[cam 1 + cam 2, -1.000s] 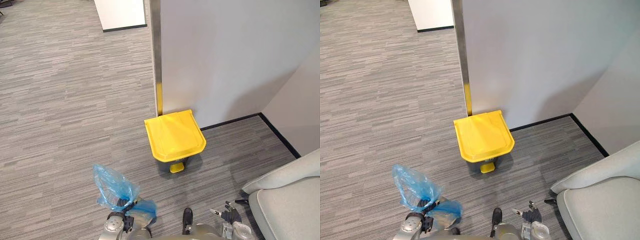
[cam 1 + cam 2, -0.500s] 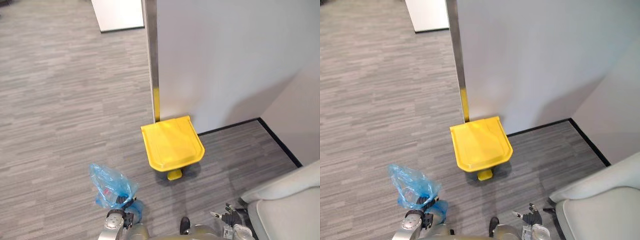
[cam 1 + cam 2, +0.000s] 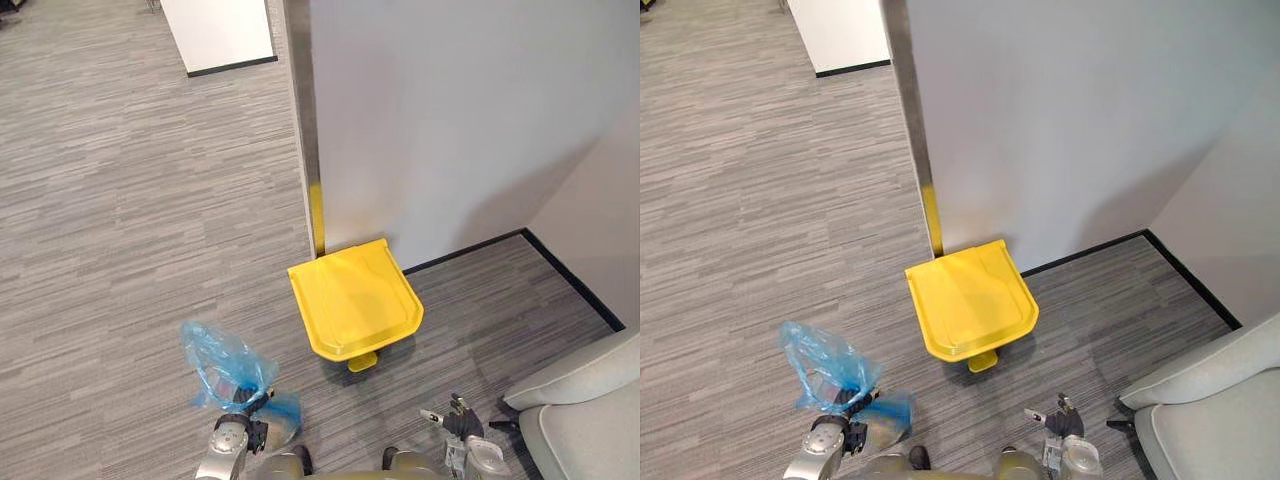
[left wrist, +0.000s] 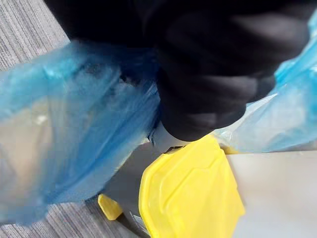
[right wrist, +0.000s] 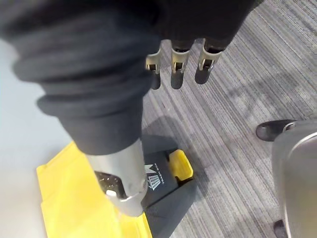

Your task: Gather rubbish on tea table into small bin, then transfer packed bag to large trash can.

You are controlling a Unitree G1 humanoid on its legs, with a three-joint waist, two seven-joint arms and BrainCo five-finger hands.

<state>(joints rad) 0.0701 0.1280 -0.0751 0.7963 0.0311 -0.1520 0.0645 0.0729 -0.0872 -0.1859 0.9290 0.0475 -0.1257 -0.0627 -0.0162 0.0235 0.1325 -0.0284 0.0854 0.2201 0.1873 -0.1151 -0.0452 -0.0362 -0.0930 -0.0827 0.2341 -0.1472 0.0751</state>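
Left hand (image 3: 247,431) near left, clenched round the neck of blue rubbish bag (image 3: 222,364), closed yellow-lidded trash can (image 3: 355,298) farther off against wall (image 3: 450,120), right hand (image 3: 457,428) released, empty, near right

- The bag (image 3: 225,362) reads to me as thin blue plastic film: see-through, crinkled and glossy.
- The trash can lid (image 3: 355,297) looks like smooth yellow moulded plastic with a soft sheen. The can body (image 5: 161,182) is dark and matt.
- The floor (image 3: 120,200) is grey streaked carpet, matt and rough.
- The wall (image 3: 450,120) is smooth and matt, edged by a brushed metal strip (image 3: 300,100).
- The seat (image 3: 590,430) looks like matt pale grey cloth.
- My right hand (image 5: 177,62) has bright metallic fingers with dull dark tips.
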